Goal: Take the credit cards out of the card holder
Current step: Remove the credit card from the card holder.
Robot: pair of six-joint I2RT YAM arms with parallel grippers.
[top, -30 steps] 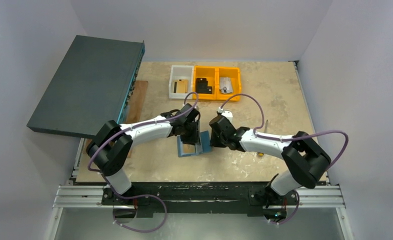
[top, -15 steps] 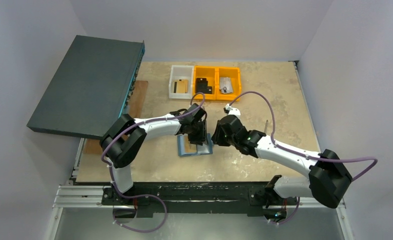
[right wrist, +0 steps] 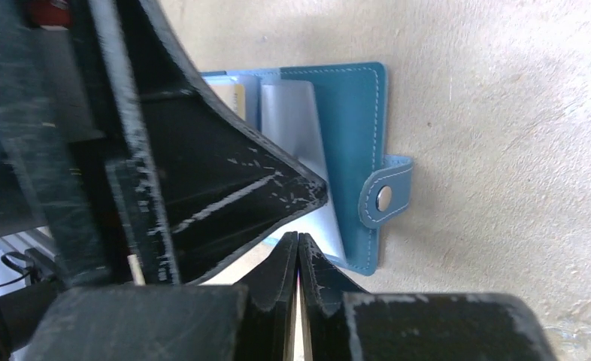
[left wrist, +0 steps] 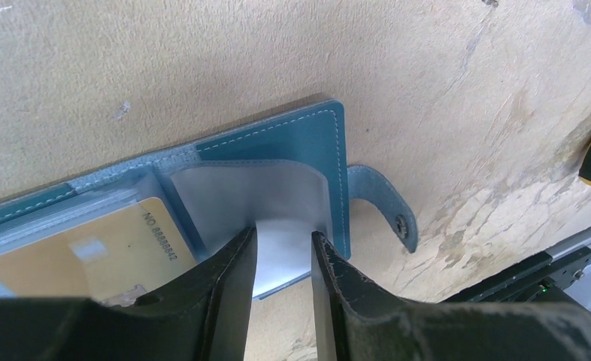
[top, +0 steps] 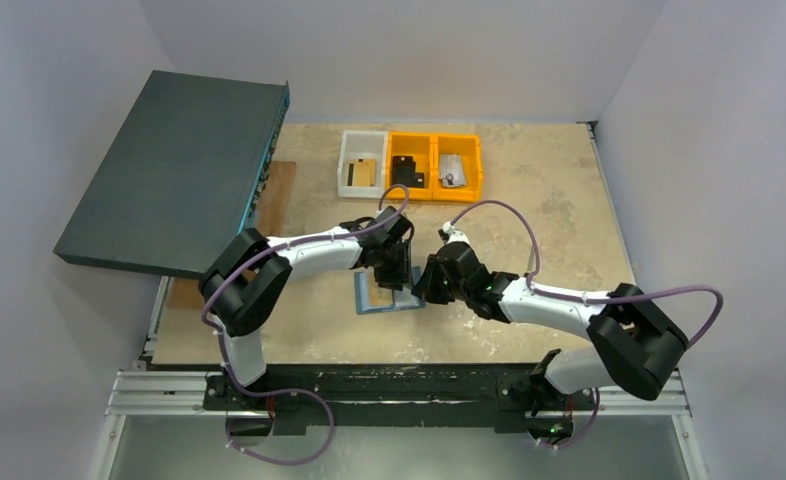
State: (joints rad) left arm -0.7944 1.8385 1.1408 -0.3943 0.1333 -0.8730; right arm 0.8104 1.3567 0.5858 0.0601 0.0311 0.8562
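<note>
The top view shows the card holder (top: 377, 300) open flat on the table (top: 529, 200) between both grippers. The left wrist view adds the gold card (left wrist: 74, 256) in its pocket and a clear plastic sleeve, which runs between the slightly spread fingers of the left gripper (left wrist: 283, 237). The right gripper (right wrist: 298, 241), fingers pressed together, sits at the holder's edge; whether it pinches anything cannot be told.

You're in a robotics lab test cell, not a home or a shop. Plain white panel walls (top: 729, 200) box in a bare tan tabletop (top: 559, 190). At the bottom of the frame, a left arm (top: 309, 255) and a right arm (top: 559, 305) are bolted to an aluminium rail (top: 159, 392), with purple cables (top: 669, 292) looping off them. Top centre you have orange parts bins (top: 435, 196) beside a white bin (top: 344, 165). Upper left lies a large dark teal box (top: 169, 170).
</note>
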